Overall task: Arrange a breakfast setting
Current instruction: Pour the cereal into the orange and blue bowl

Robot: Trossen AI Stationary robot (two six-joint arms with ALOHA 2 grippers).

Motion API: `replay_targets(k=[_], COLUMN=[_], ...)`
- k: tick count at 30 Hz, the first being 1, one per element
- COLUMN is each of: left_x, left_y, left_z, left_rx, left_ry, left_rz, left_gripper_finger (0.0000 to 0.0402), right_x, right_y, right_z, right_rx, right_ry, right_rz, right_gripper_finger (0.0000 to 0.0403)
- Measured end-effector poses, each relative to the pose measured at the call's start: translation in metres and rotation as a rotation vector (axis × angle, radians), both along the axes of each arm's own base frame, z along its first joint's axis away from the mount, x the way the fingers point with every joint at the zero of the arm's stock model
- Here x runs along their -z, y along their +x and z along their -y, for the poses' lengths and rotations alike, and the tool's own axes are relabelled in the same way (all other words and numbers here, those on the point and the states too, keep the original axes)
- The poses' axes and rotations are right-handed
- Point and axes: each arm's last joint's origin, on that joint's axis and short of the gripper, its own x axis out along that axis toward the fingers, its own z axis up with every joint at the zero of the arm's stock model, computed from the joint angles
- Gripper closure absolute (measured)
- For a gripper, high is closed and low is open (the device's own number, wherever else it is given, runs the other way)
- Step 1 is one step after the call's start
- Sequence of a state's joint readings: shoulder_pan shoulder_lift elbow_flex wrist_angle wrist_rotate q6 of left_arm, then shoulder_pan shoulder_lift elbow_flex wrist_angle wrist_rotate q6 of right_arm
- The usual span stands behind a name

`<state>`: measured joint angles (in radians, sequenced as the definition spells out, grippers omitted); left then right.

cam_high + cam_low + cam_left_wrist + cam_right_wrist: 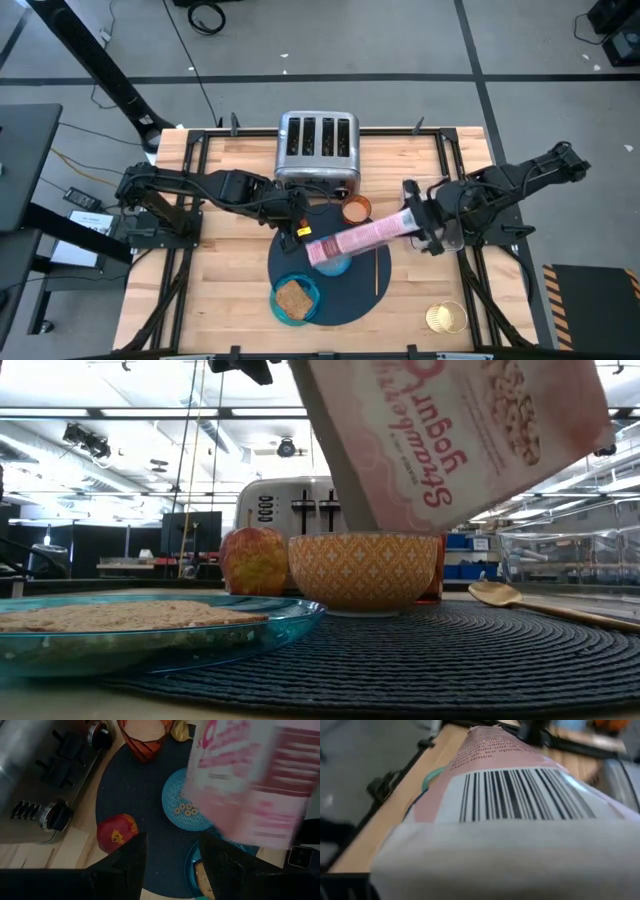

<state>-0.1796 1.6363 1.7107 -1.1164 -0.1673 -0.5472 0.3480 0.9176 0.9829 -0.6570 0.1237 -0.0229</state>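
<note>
While the right gripper (428,228) clamps the pink cereal box (358,238) tipped over the blue bowl (187,809) in the middle of the navy mat (352,290), cereal pouring looks underway. Next, stand the box upright. The left gripper (293,218) waits nearby, fingers apart.

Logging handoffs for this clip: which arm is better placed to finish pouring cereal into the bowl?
Right. The right gripper already holds the pink cereal box, tilted with its open end over the blue bowl, where a few rings lie. The left gripper hovers open above the mat, holding nothing.
</note>
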Motion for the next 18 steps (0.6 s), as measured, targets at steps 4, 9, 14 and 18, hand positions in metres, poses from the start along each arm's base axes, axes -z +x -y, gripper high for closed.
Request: replay_targets(k=[4,9,14,18], left_x=[0.0000,0.0000,0.0000,0.0000], left_y=[0.0002,0.0002,0.0002,0.0002], left_z=[-0.0009,-0.0010,-0.0009,-0.0009], left_rx=[-0.003,-0.003,-0.003,-0.003], left_ry=[0.000,0.000,0.000,0.000], left_rz=[0.000,0.001,0.000,0.000], left_gripper_finger=[0.0219,0.0219,0.0219,0.0219], right_x=[0.0003,0.0014,0.0017,0.0025], right_y=[0.0027,0.0055,0.0062,0.0060], right_z=[0.0041,0.0081,0.0106,0.0085], right_rx=[0.135,0.253,0.322,0.206], right_ry=[0.156,0.325,0.421,0.292], right_rz=[-0.029,-0.069,-0.089,-0.080], right_gripper_finger=[0.0225,0.0225,0.0225,0.0225])
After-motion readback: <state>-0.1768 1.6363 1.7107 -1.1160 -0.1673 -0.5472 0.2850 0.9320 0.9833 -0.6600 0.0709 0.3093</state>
